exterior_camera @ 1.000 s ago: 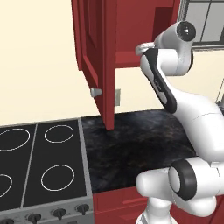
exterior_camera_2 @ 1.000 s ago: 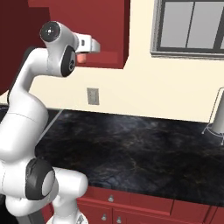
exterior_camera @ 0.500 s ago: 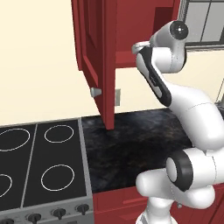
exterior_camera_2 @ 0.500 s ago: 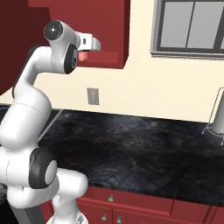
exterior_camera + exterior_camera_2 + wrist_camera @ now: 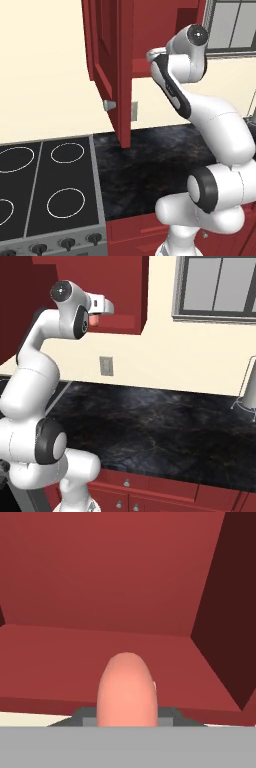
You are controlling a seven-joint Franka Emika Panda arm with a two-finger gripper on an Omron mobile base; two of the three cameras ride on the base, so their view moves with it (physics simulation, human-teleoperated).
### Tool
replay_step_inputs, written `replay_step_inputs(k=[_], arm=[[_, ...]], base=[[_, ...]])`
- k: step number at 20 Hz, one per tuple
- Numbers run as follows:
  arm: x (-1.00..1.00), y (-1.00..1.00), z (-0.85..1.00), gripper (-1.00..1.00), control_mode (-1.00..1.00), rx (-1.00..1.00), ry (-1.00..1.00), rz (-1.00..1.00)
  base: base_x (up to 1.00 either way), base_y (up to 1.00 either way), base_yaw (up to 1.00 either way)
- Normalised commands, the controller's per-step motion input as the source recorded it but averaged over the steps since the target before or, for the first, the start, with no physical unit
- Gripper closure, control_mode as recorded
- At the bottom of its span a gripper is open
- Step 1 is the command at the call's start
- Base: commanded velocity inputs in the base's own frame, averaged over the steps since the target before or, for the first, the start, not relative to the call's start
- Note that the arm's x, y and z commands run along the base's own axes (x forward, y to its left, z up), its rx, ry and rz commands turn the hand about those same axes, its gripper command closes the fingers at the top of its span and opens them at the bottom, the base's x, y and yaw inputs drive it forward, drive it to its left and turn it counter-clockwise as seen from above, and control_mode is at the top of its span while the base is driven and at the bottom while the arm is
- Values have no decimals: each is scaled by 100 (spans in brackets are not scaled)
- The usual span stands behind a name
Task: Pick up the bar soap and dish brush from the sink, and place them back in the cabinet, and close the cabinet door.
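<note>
Claw (image 5: 95,320) clenched on the bar soap (image 5: 127,688), which sticks out straight ahead between the 2 fingers. Hand is raised to the cabinet (image 5: 120,582) opening; red shelf floor just below the soap, back wall ahead. Cabinet door (image 5: 110,65) hangs open, off to the claw's left.

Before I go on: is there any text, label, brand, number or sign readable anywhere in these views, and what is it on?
None: no readable text in any view.
The bar soap in the pincer: plain, no stamp visible.
The cabinet door and cabinet interior: bare red.
The stove knobs: any markings are too small to read.
The wall outlet: unmarked.
</note>
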Motion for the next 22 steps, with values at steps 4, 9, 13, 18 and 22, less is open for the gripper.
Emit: replay_step_inputs(k=[4, 9, 13, 18, 22], arm=[[11, 3, -2, 100, -100, 0, 0, 0], [15, 0, -4, 100, -100, 0, 0, 0], [16, 0, -6, 100, -100, 0, 0, 0], [20, 0, -3, 100, -100, 0, 0, 0], [22, 0, -3, 100, -100, 0, 0, 0]], base=[[0, 0, 0], [0, 0, 0], [0, 0, 0], [0, 0, 0], [0, 0, 0]])
